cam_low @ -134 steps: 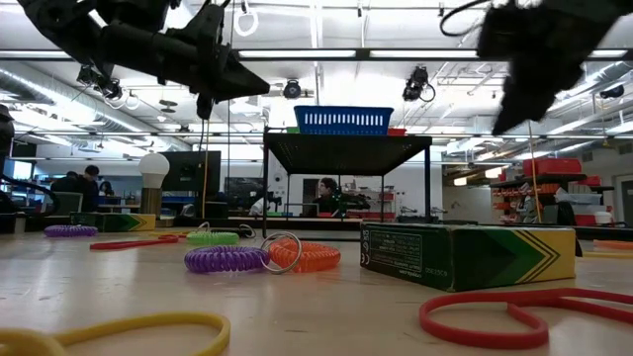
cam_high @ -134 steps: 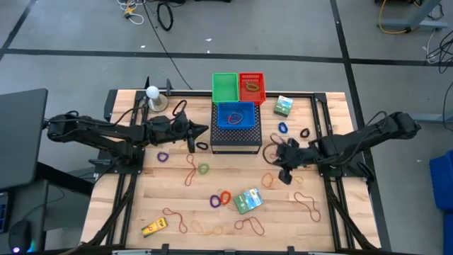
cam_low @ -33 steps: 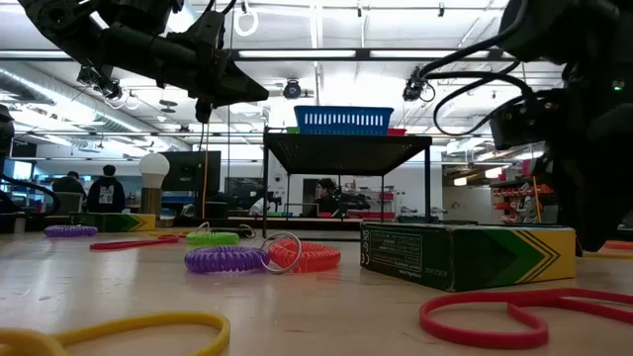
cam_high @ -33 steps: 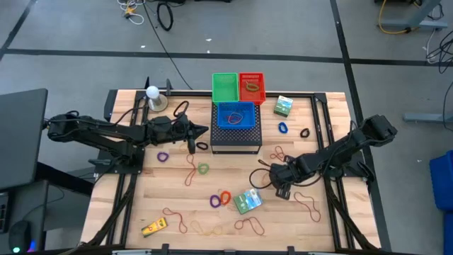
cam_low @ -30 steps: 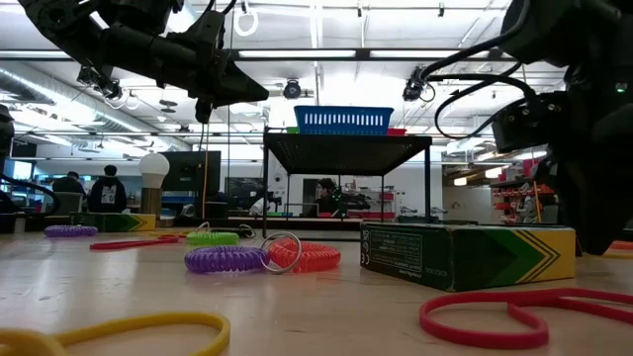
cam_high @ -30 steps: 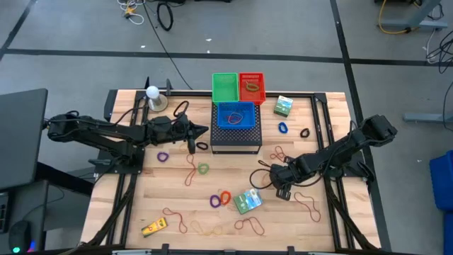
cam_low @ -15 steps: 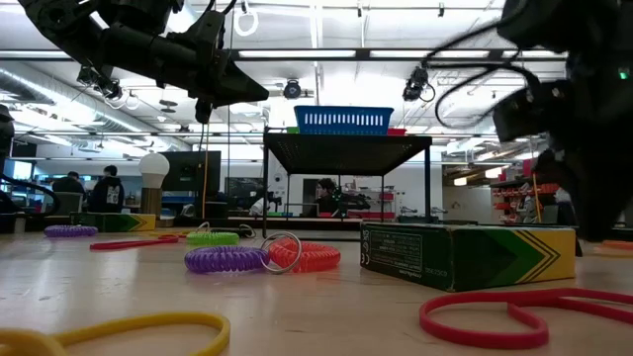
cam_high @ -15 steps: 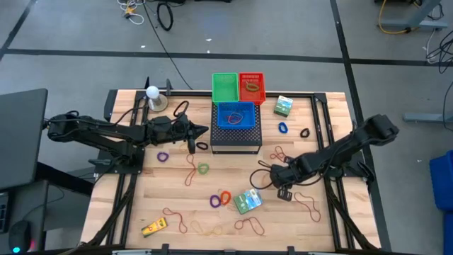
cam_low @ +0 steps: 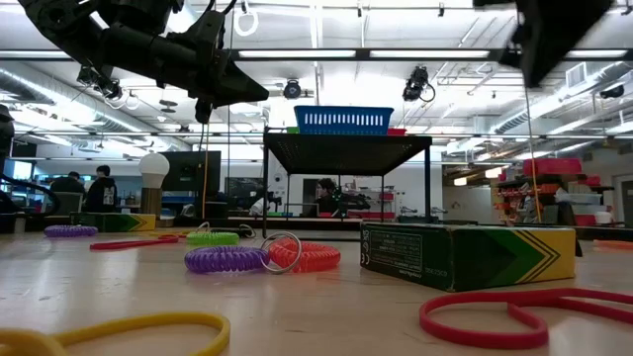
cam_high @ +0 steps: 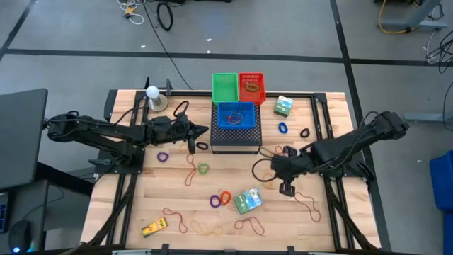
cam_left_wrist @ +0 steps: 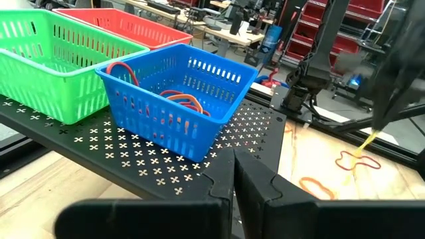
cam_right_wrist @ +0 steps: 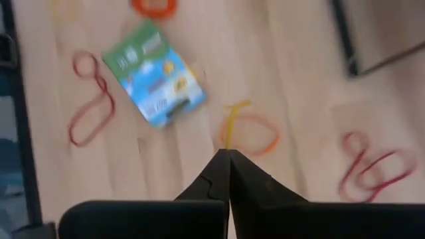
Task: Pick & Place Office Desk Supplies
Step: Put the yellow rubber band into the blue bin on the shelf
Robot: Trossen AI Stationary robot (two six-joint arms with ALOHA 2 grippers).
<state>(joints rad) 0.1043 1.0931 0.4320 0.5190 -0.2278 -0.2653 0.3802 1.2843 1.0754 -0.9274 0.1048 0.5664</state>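
Overhead, right gripper (cam_right_wrist: 229,154) pinched on tan rubber band (cam_right_wrist: 247,130), left gripper (cam_left_wrist: 234,174) closed.

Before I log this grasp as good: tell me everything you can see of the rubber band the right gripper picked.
The rubber band is thin, yellow and looks stretchy. The shut right gripper pinches one end between its fingertips, above the wooden table. It hangs as a stretched strand that ends in a small bend lower down. Whether the strand's far end touches the wood, I cannot tell.
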